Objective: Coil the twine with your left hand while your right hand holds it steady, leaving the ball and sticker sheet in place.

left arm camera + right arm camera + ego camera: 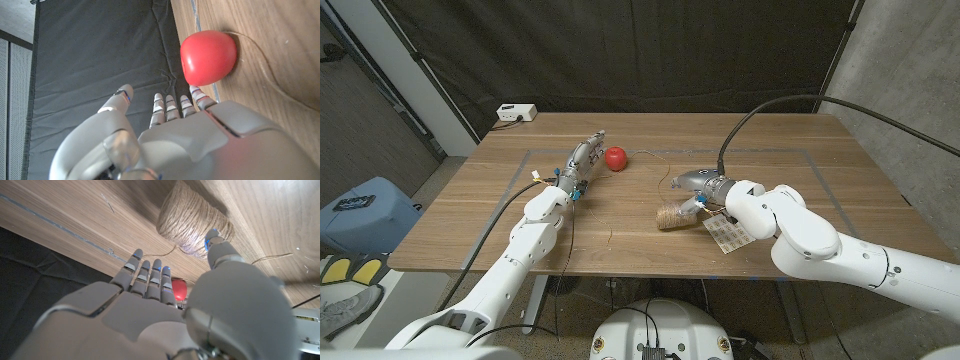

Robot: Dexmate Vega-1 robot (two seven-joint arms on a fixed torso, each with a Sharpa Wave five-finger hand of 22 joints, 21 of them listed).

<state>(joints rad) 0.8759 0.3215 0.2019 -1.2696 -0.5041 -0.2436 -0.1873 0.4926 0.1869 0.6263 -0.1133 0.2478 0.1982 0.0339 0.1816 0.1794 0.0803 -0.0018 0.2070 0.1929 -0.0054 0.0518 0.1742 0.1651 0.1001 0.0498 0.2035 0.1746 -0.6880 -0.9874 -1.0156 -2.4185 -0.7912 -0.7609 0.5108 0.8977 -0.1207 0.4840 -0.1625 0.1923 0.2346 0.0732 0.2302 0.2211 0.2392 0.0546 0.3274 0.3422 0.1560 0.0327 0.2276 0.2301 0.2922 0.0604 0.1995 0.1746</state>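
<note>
The twine (669, 217) is a tan spool lying on the bench (620, 235), with a thin loose strand. The right hand (695, 190) beside it and the left hand (582, 160) are both released.

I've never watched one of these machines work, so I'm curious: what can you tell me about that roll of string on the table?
The roll of twine is a stubby spool of tan, rough-looking fibre, wound tight and lying on its side on the wooden table. A thin loose strand trails from it across the wood toward the red ball. The right hand is right beside it, fingers open; contact is unclear. The sticker sheet lies nearby.
</note>
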